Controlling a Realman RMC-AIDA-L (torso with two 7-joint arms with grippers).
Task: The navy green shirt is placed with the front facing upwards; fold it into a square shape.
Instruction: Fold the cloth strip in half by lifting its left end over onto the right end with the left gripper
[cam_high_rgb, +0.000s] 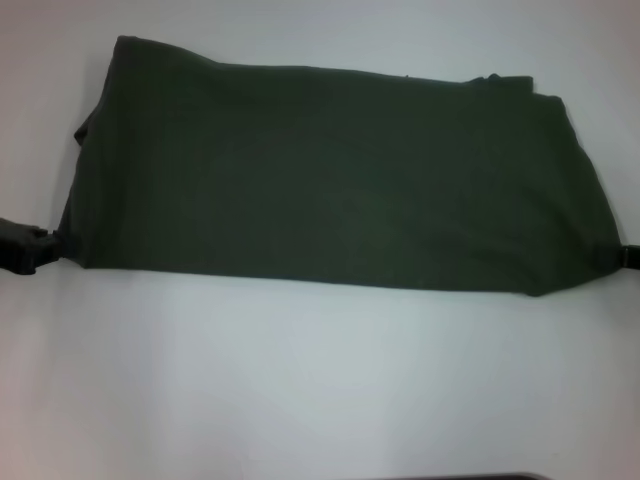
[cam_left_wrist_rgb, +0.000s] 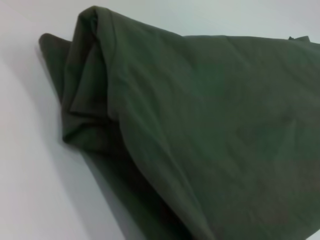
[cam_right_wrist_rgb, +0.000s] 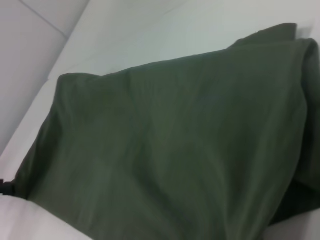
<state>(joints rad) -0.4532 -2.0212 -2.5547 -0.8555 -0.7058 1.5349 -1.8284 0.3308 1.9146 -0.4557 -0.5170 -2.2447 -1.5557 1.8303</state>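
Note:
The navy green shirt (cam_high_rgb: 330, 180) lies across the white table (cam_high_rgb: 320, 380) as a wide folded band, plain olive cloth facing up and no lettering showing. My left gripper (cam_high_rgb: 28, 248) sits at the band's near left corner, touching the cloth edge. Only a black sliver of my right gripper (cam_high_rgb: 630, 257) shows, at the near right corner by the picture's edge. In the left wrist view the shirt (cam_left_wrist_rgb: 200, 125) has bunched, layered folds at its end. The right wrist view shows the shirt (cam_right_wrist_rgb: 170, 155) lengthwise, with the left gripper (cam_right_wrist_rgb: 4, 187) as a small dark spot at its far corner.
White table surface surrounds the shirt, with a broad bare strip between it and me. A dark edge (cam_high_rgb: 460, 477) shows at the bottom of the head view. A seam in the white surface (cam_right_wrist_rgb: 45, 20) runs beyond the shirt.

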